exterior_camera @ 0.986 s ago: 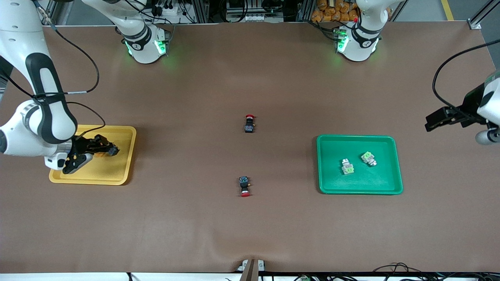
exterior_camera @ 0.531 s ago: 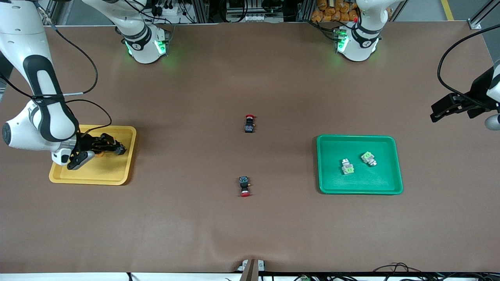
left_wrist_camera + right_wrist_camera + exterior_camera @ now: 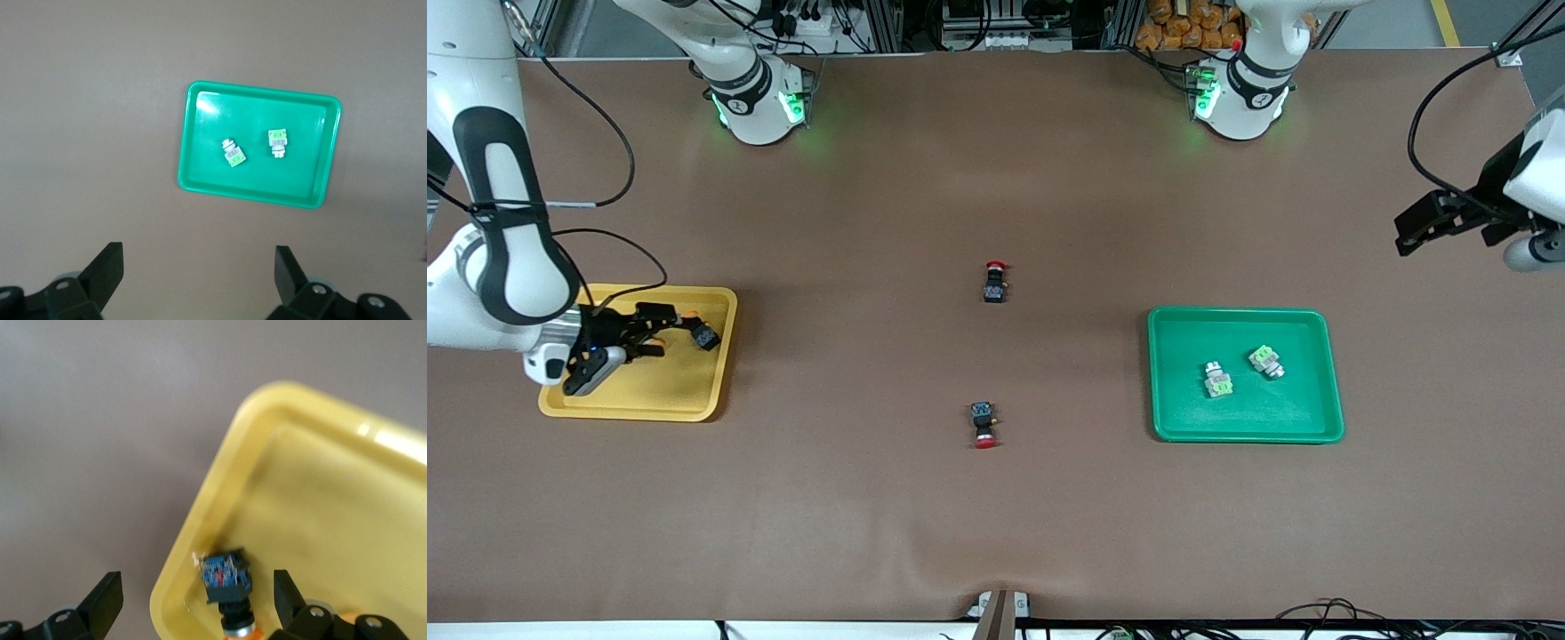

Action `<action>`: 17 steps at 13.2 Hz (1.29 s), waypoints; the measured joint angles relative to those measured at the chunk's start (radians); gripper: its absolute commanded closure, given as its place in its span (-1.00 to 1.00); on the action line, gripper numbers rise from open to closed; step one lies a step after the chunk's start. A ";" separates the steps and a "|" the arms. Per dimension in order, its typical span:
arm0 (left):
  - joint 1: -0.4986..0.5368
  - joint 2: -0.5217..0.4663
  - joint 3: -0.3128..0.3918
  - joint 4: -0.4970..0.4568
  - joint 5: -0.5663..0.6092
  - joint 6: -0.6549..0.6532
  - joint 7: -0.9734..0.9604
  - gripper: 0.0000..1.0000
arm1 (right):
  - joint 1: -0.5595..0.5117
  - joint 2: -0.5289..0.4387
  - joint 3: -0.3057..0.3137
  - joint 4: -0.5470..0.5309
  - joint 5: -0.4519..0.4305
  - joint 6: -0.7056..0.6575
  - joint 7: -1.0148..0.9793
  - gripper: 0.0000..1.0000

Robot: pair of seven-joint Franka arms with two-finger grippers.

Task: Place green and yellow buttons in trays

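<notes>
Nearest the front camera lies a red-capped switch (image 3: 984,425) on the table (image 3: 996,516), not wanted. Next come the green tray (image 3: 1245,434) with both green buttons (image 3: 1217,380), and the yellow tray (image 3: 694,404), where the right end effector (image 3: 654,336), fingers spread, hovers over a just-released yellow button (image 3: 229,583). Sorting looks nearly finished; a second yellow button is partly visible under the fingers. Over the table's edge, the left end effector (image 3: 199,270) waits spread and empty.

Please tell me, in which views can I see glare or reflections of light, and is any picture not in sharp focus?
Front view: green glow from the bases' lights falls on the table. Left wrist view: a white glare spot in a corner of the green tray. Right wrist view: bright glare on the yellow tray, whose rim looks soft; the just-released button in it is sharper.
</notes>
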State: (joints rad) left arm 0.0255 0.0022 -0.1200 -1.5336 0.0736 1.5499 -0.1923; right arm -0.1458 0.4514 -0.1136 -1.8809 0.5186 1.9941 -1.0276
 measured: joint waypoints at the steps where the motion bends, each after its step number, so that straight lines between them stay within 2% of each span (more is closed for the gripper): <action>1: -0.011 -0.025 0.019 -0.031 -0.017 0.001 0.002 -1.00 | 0.006 -0.001 0.007 0.030 0.005 -0.002 0.000 -1.00; 4: -0.012 -0.073 0.030 -0.090 -0.031 0.010 0.009 -1.00 | 0.056 -0.003 0.016 0.163 0.025 -0.047 0.071 -1.00; 7: -0.015 -0.076 0.029 -0.101 -0.032 0.013 0.010 -1.00 | 0.124 -0.003 0.017 0.339 0.028 -0.064 0.287 -1.00; 10: -0.022 -0.076 0.028 -0.105 -0.032 0.013 0.010 -1.00 | 0.152 -0.001 0.017 0.435 0.023 -0.068 0.414 -1.00; 15: -0.021 -0.075 0.028 -0.116 -0.050 0.016 0.010 -1.00 | 0.152 0.044 0.011 0.570 -0.014 -0.062 0.426 -1.00; 17: -0.020 -0.075 0.030 -0.118 -0.060 0.016 0.010 -1.00 | 0.152 0.047 0.009 0.594 -0.029 -0.061 0.342 -1.00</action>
State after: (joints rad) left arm 0.0051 -0.0730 -0.0899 -1.6515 0.0135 1.5656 -0.1827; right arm 0.0064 0.4984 -0.1045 -1.2867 0.4891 1.9330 -0.6853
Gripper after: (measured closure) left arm 0.000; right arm 0.000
